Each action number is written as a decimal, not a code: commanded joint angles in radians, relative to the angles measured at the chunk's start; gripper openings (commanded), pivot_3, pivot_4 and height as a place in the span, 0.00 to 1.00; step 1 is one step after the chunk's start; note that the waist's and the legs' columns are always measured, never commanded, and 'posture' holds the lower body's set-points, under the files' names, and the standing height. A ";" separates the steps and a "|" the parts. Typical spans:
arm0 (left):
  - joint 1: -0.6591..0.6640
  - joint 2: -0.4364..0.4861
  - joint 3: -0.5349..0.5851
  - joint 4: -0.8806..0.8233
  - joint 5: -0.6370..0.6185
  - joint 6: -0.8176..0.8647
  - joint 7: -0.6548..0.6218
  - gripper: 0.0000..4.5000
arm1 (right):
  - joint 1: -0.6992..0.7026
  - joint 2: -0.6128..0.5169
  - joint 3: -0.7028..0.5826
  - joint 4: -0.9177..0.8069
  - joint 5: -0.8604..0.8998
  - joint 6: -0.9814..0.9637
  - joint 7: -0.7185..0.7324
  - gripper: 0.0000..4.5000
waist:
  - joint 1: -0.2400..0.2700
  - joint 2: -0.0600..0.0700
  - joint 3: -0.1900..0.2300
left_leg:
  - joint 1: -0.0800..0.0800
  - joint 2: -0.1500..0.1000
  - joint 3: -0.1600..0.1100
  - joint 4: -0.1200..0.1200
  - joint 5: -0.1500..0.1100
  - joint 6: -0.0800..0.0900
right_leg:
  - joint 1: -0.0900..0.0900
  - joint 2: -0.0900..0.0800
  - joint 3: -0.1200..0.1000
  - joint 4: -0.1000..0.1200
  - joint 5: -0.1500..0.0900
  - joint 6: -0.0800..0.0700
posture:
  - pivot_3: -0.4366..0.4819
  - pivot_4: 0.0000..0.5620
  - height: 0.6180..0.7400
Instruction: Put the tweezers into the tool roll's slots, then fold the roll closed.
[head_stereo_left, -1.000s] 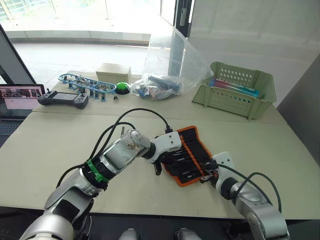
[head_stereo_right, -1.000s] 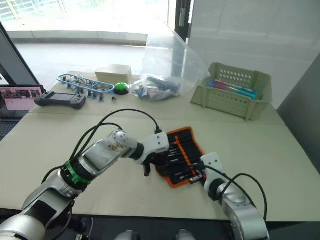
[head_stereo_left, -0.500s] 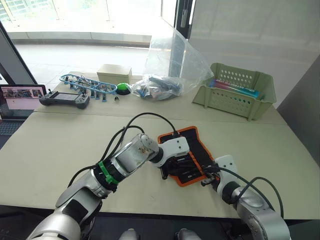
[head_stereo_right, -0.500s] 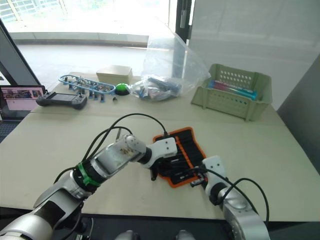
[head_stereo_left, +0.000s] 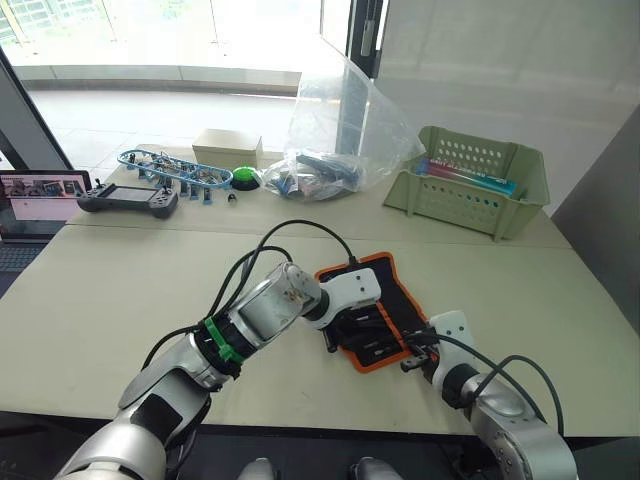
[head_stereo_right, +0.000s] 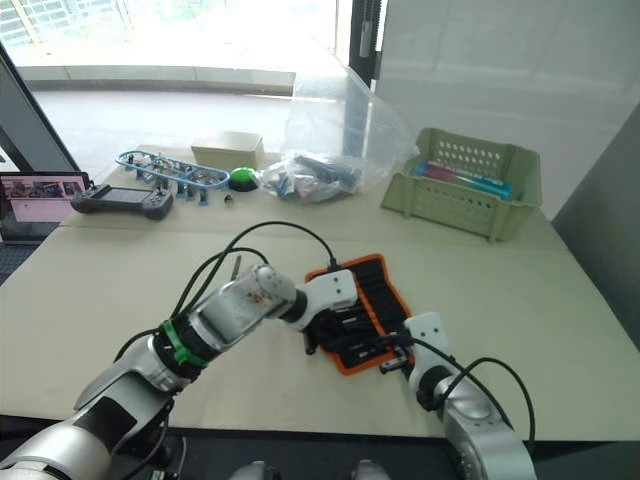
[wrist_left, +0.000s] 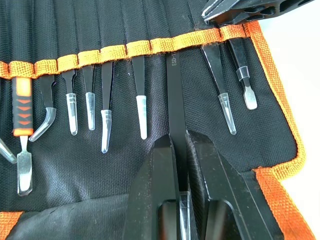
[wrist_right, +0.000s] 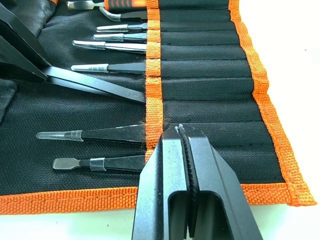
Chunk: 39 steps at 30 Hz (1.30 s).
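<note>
The tool roll (head_stereo_left: 393, 289) lies unfolded on the table, black with orange edging. Across it runs the orange-trimmed row of slots (wrist_left: 114, 52), with several capped tweezers (wrist_left: 142, 101) tucked in. My left gripper (wrist_left: 179, 167) is shut on one long black tweezers (wrist_left: 175, 100), whose far end sits at the mouth of a slot. My right gripper (wrist_right: 179, 131) is shut, its tips resting on the orange slot trim (wrist_right: 152, 107) near the roll's end. I cannot tell if it pinches the fabric. In the head view the left gripper (head_stereo_left: 334, 336) hovers over the roll's near-left part and the right gripper (head_stereo_left: 413, 357) sits at its near corner.
A green perforated basket (head_stereo_left: 470, 182) stands at the back right. A clear plastic bag (head_stereo_left: 345, 125) with parts is behind the roll. Farther left are a small box (head_stereo_left: 228, 146), a green button (head_stereo_left: 247, 177), a handheld controller (head_stereo_left: 128, 198) and a laptop (head_stereo_left: 40, 192).
Over the last second my left gripper moved right, from the roll's left edge onto the roll, carrying the tweezers to the slots. The right gripper stayed at the roll's near corner.
</note>
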 joint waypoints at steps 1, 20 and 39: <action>-0.025 -0.002 0.001 -0.001 0.025 0.004 0.010 0.01 | 0.063 0.001 0.042 0.058 0.006 0.087 0.000 0.00 | 0.000 0.000 0.000 | 0.000 0.000 0.000 0.000 0.000 0.000 | 0.000 0.000 0.000 0.000 0.000 0.000 | 0.48 0.27 1.00; -0.034 -0.062 0.000 0.067 0.055 -0.045 0.010 0.01 | 0.085 0.010 0.043 0.040 0.010 0.086 -0.022 0.00 | 0.003 0.000 0.000 | 0.001 -0.001 -0.001 0.004 0.000 0.000 | 0.003 0.000 0.001 0.001 0.000 0.000 | 0.48 0.27 1.00; -0.033 0.001 0.013 0.019 0.055 -0.020 -0.019 0.01 | 0.079 0.025 0.050 0.049 0.007 0.082 -0.029 0.00 | -0.004 0.000 0.000 | 0.000 0.000 -0.002 0.006 0.000 0.000 | 0.003 0.001 0.001 0.002 0.000 0.001 | 0.48 0.27 1.00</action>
